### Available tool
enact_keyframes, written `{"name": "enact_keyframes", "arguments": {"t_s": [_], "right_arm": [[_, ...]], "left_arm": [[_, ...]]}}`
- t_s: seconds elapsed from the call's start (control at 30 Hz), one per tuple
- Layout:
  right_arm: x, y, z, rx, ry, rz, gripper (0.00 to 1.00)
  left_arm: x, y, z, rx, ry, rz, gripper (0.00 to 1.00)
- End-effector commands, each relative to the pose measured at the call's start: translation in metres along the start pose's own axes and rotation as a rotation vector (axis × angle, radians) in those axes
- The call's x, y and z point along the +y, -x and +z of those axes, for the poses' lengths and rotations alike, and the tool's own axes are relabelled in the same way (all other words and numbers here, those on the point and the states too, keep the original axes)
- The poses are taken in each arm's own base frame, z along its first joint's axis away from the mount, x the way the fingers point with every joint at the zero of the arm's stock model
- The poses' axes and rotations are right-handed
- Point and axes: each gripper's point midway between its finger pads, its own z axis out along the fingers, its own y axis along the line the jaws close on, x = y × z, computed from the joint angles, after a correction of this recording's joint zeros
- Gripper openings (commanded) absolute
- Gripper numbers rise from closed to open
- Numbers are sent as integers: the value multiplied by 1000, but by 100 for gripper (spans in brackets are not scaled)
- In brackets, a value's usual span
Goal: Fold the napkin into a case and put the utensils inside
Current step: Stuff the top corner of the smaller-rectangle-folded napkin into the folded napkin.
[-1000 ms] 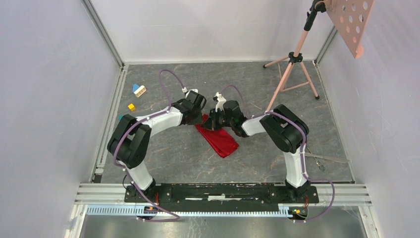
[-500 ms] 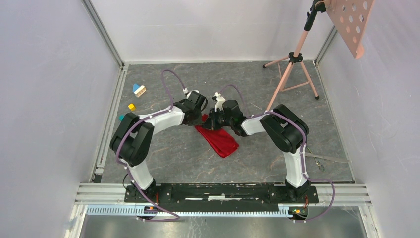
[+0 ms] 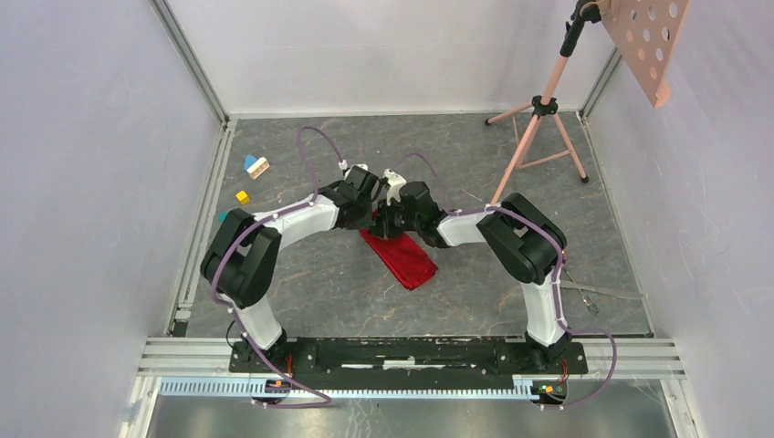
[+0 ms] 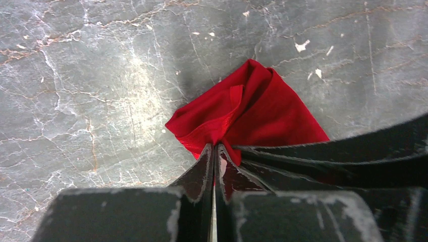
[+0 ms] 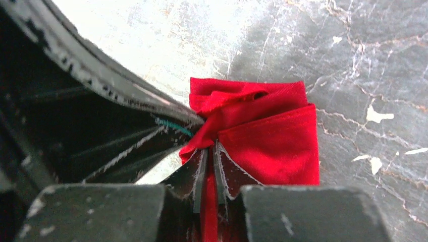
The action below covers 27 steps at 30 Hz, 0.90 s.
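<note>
The red napkin lies folded into a narrow strip on the grey floor, running from the centre toward the near right. Both grippers meet at its far end. In the left wrist view my left gripper is shut on a bunched corner of the napkin. In the right wrist view my right gripper is shut on a fold of the napkin, with red cloth between its fingers. Seen from above, the left gripper and right gripper nearly touch. Slim utensils lie far right, small and faint.
Small toy blocks and a yellow one lie by the left wall rail. A pink tripod stand with a perforated board stands at the back right. Walls close in on three sides.
My left gripper has shut on the napkin's far corner. The right gripper has shifted a little left, up against the left one, and the cloth's far end has bunched.
</note>
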Motion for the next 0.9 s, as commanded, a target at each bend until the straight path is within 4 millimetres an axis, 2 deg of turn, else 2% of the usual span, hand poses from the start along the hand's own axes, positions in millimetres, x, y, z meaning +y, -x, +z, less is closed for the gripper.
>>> {"name": "enact_keyframes", "arguments": {"t_s": [0.0, 0.07, 0.17, 0.23, 0.3, 0.4, 0.57, 0.7, 0.87], "right_arm": [[3, 23, 3, -33, -109, -134, 12], [1, 21, 10, -40, -118, -134, 13], [0, 7, 26, 14, -49, -73, 13], [4, 4, 19, -6, -29, -57, 15], [10, 10, 7, -28, -6, -51, 23], [18, 19, -7, -34, 44, -38, 28], [23, 32, -23, -60, 67, -42, 36], [24, 39, -22, -69, 75, -54, 40], [21, 37, -9, -56, 80, -42, 39]], "left_arm": [[-23, 11, -18, -44, -141, -4, 2], [-27, 6, -19, -27, -171, -29, 2], [-25, 1, -16, -10, -183, -69, 2], [-18, 0, -14, -4, -162, -77, 2], [-9, -1, -11, 5, -146, -90, 2], [-2, -1, -11, 5, -140, -101, 2], [1, 0, -11, 5, -141, -101, 2], [0, 0, -12, 6, -148, -100, 2], [-1, 1, -14, 4, -155, -102, 2]]}}
